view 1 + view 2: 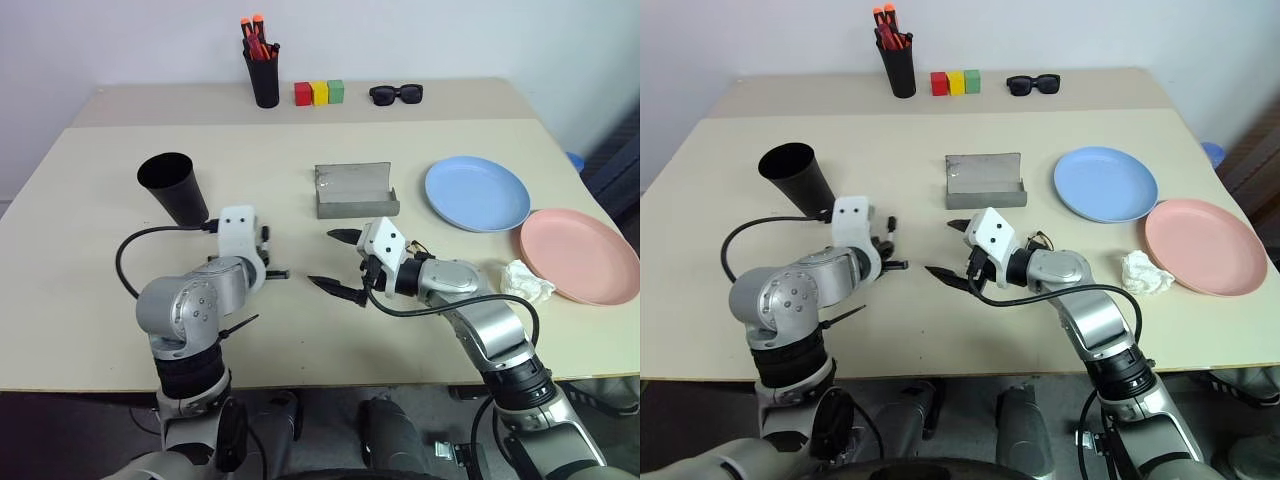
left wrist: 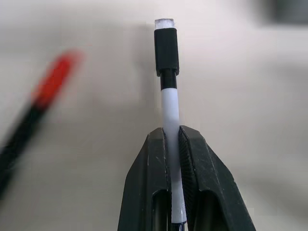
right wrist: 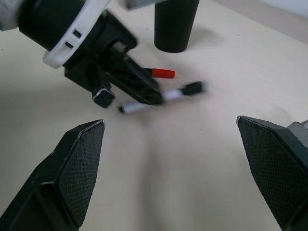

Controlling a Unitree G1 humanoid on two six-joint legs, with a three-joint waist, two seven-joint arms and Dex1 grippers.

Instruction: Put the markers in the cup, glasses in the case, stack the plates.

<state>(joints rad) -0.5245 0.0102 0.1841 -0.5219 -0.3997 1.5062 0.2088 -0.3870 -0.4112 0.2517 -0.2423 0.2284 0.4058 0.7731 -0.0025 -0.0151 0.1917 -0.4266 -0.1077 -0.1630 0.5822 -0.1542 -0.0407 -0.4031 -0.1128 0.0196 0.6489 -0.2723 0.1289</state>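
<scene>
So right up close, my left fingers (image 2: 173,159) are clamped on the short white marker (image 2: 169,103), pinching the white barrel around its middle with the black cap sticking out ahead. It looks light, stiff and a bit slick, so I'd guess a mid-barrel grip like this keeps it from pivoting; too close to an end and it'd probably swing. The longer black and red marker (image 2: 36,108) lies on the worktop (image 1: 90,200) just beside it, not held.

My right fingers (image 1: 338,262) are spread wide with nothing in them, hovering near the middle of the worktop. The black sunglasses sit at the back of the worktop, right of the coloured blocks. They look fragile, so I'd go for the bridge or a temple, not the lenses. A crumpled white tissue (image 1: 525,280) sits off to the right.

Further out, the black cup (image 1: 174,186) stands just past my left wrist, tilted in the eye views, mouth up. The grey case (image 1: 355,190) lies open mid-worktop. The blue plate (image 1: 477,192) and pink plate (image 1: 580,255) sit side by side on the right, not stacked yet.
</scene>
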